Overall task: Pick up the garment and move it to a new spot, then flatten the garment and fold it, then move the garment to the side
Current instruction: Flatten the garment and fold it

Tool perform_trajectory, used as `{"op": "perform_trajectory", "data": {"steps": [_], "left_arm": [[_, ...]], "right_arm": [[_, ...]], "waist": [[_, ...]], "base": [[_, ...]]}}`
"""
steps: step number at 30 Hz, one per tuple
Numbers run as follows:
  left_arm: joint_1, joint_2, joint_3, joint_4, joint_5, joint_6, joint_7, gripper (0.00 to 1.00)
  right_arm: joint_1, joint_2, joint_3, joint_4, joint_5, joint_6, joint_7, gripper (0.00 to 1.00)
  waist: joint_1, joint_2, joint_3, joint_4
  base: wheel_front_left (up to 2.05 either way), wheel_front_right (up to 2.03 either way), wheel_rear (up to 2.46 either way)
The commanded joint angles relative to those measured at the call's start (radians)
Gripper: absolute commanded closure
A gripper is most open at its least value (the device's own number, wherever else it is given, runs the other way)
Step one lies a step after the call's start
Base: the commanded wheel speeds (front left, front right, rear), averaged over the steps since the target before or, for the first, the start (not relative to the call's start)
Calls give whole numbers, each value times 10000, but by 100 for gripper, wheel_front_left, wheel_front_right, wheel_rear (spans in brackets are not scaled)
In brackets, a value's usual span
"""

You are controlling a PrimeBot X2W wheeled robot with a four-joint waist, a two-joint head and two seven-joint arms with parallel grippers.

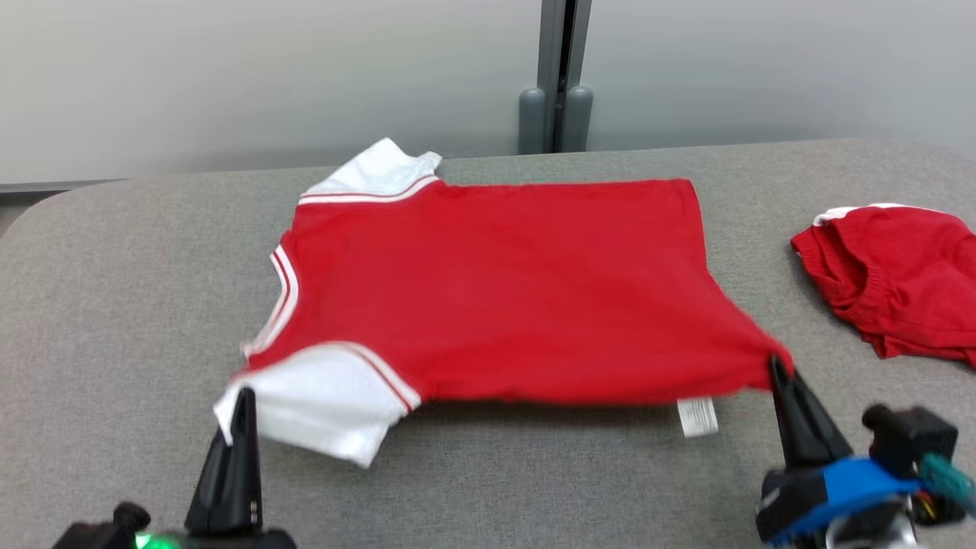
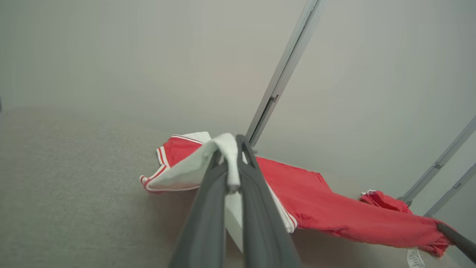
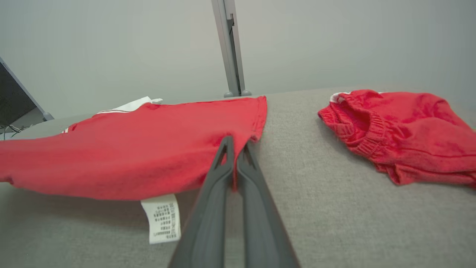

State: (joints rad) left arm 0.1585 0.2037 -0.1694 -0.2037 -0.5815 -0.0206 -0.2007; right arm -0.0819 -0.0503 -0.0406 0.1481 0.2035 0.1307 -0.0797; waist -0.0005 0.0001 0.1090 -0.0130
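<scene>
Lying near the garment (image 1: 496, 290), crumpled red shorts (image 1: 900, 274)

You see: garment (image 1: 496, 290) red, sleeves white, red-and-white striped trim at sleeve seams and neck. Its label (image 1: 698, 417) white, dark print. Second cloth (image 1: 900, 274) red, white edge. Table (image 1: 114, 320) heathered grey. Wall (image 1: 229, 76) pale grey. Left gripper (image 1: 245, 396) and right gripper (image 1: 776, 366) dark grey; blue housing on the right one.
</scene>
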Motion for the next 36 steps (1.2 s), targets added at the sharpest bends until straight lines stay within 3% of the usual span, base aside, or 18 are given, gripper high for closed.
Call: {"op": "perform_trajectory", "data": {"steps": [1, 6, 11, 25, 36], "left_arm": [[358, 201, 15, -292, 84, 94, 181, 100], [1546, 663, -223, -1147, 101, 323, 1131, 100], [1675, 799, -424, -988, 31, 359, 1648, 100], [-1254, 291, -743, 1550, -384, -247, 1868, 100], [-4294, -431, -731, 4347, 10, -418, 593, 100]], "right_arm": [[493, -3, -23, -407, -30, 1, 252, 100], [1963, -7, -55, -1736, 193, 1, 1234, 100], [2409, -7, -93, -2058, -151, 1, 2102, 100], [1156, -5, -423, -387, 653, 1, 3663, 100], [-1190, -7, -559, 1662, 2496, 3, 2847, 100]], "waist": [[5, -1, -36, 7], [5, -1, -20, 114], [5, -1, -36, 134], [5, -1, -292, 191], [5, -1, 45, 37]], "base": [[0, 0, 0], [0, 0, 0], [0, 0, 0], [0, 0, 0], [0, 0, 0]]}}
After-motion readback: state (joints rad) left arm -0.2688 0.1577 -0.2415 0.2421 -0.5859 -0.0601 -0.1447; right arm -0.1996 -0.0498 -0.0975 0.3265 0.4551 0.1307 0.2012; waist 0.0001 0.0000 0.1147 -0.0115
